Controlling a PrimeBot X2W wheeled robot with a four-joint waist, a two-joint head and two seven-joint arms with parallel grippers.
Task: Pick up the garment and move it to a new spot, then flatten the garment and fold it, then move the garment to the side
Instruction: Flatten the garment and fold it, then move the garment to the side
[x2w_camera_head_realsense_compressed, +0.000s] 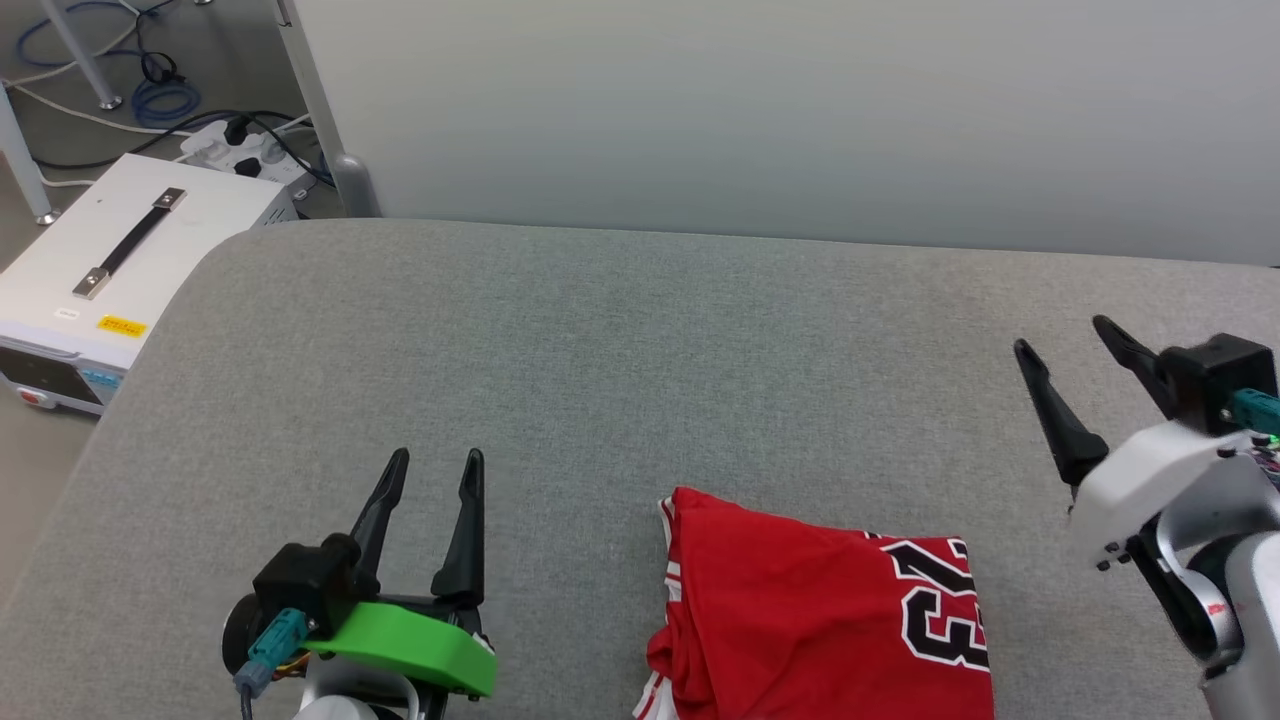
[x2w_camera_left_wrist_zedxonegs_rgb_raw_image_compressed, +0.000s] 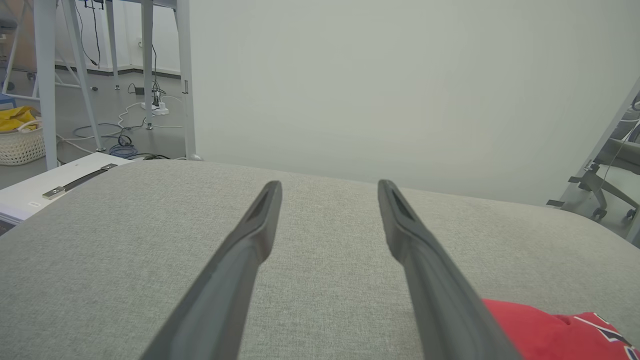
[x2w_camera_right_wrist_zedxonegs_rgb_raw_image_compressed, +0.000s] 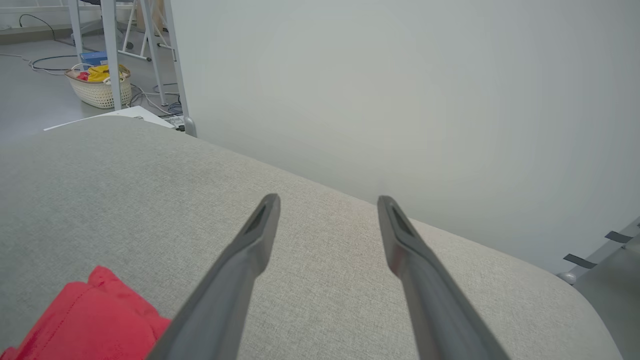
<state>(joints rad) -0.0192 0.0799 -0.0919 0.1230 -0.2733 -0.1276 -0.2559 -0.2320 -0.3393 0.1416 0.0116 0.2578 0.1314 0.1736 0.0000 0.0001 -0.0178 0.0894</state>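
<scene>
- garment (x2w_camera_head_realsense_compressed: 820, 610): red, folded into a rough rectangle. It sits lower centre-right in the head view, cut off by the bottom edge.
- It lies flat on the grey fabric surface (x2w_camera_head_realsense_compressed: 640, 350). Black-and-white block numerals show on its right part and striped trim along its left edge.
- left gripper (x2w_camera_head_realsense_compressed: 437, 458): lower left of the head view, fingers pointing up the frame. The jaws are spread wide with nothing between them.
- It is left of the garment and well apart from it, with bare grey fabric between them.
- right gripper (x2w_camera_head_realsense_compressed: 1060, 335): right edge of the head view at mid height, fingers angled up and to the left. The jaws are spread wide and hold nothing.
- It is above and to the right of the garment in the frame and is not touching it.
- Left wrist view: both fingers are over bare grey fabric, with a red garment corner at the lower right of the frame.
- Right wrist view: the fingers are over bare fabric, with a red garment corner at the lower left of the frame.
- white box (x2w_camera_head_realsense_compressed: 110, 270): black handle strap on top and a yellow label. It is in the upper left of the head view, beside the surface's rounded corner.
- power strip (x2w_camera_head_realsense_compressed: 245, 150) and loose cables are on the floor in the upper left of the head view.
- pale wall panel (x2w_camera_head_realsense_compressed: 780, 110) runs across the top of the head view, behind the surface.
- woven basket (x2w_camera_right_wrist_zedxonegs_rgb_raw_image_compressed: 100, 87) holds yellow and red items, upper left of the right wrist view.
</scene>
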